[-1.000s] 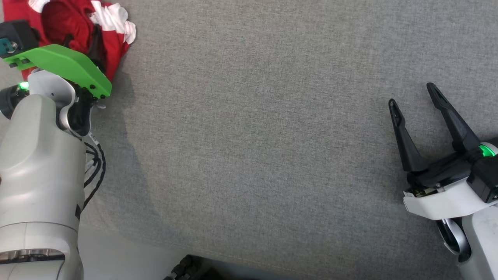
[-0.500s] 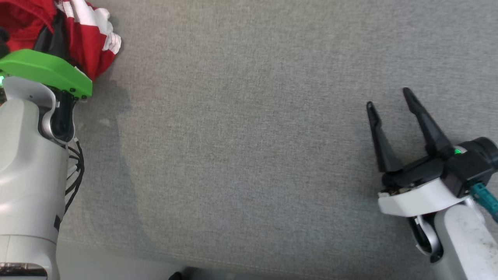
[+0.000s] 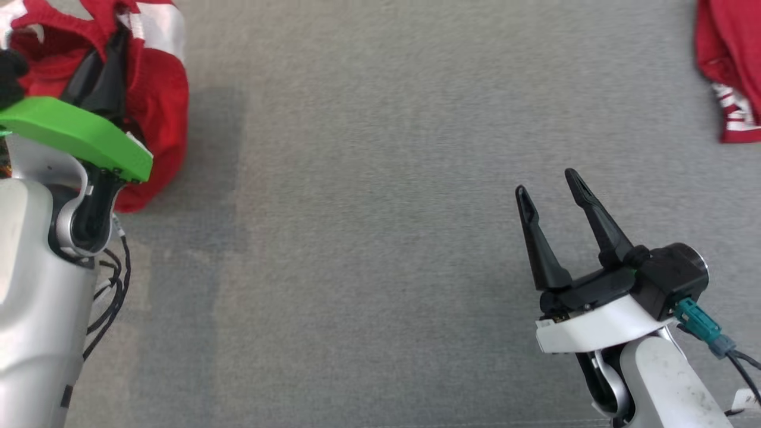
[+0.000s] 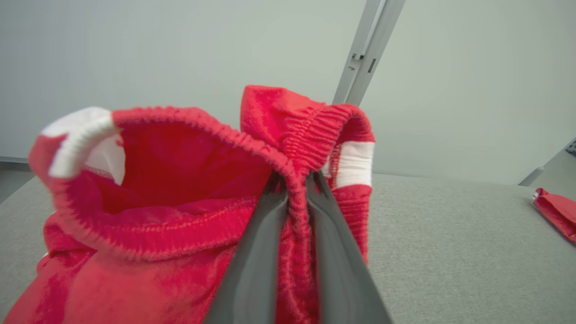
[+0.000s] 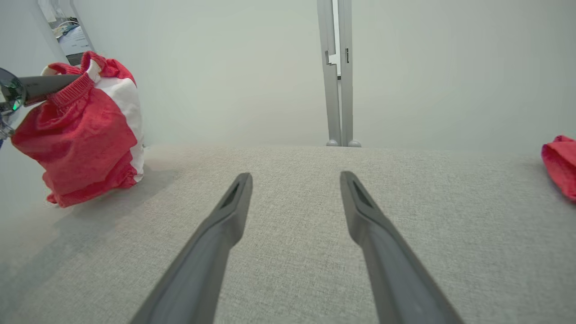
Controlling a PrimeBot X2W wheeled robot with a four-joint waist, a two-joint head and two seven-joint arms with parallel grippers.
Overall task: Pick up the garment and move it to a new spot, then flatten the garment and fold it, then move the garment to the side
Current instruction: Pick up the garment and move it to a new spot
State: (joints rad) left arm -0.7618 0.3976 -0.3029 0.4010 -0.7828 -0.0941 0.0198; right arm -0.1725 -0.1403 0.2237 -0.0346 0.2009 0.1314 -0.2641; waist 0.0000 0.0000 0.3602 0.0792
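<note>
Overhead, the head view shows a grey fabric table (image 3: 380,249) with the left gripper (image 3: 107,65) at the far left, its 2 dark fingers running up into a red and white garment (image 3: 160,125) bunched around them. A green cover (image 3: 77,134) sits on that wrist, and black cables (image 3: 110,297) loop beside the pale forearm below it. At the near right is the right gripper (image 3: 547,182), its 2 fingers spread apart with nothing between them and a teal connector (image 3: 698,327) at the wrist. A second red cloth (image 3: 728,71) lies at the far right edge, well apart from both grippers. Next, the left wrist view shows the 2 fingers closed narrowly on the garment's gathered elastic waistband, which is pinched between them. The waist opening gapes to the left of the fingers, and a white stripe shows on each side. A grey post (image 4: 364,54) stands against the pale wall behind, and the second red cloth lies at the right on the table. Last, the right wrist view shows the right fingers wide and empty above the table. The garment hangs at the far left from the other gripper, red with a white side panel. Whether its lower edge touches the table cannot be told.
</note>
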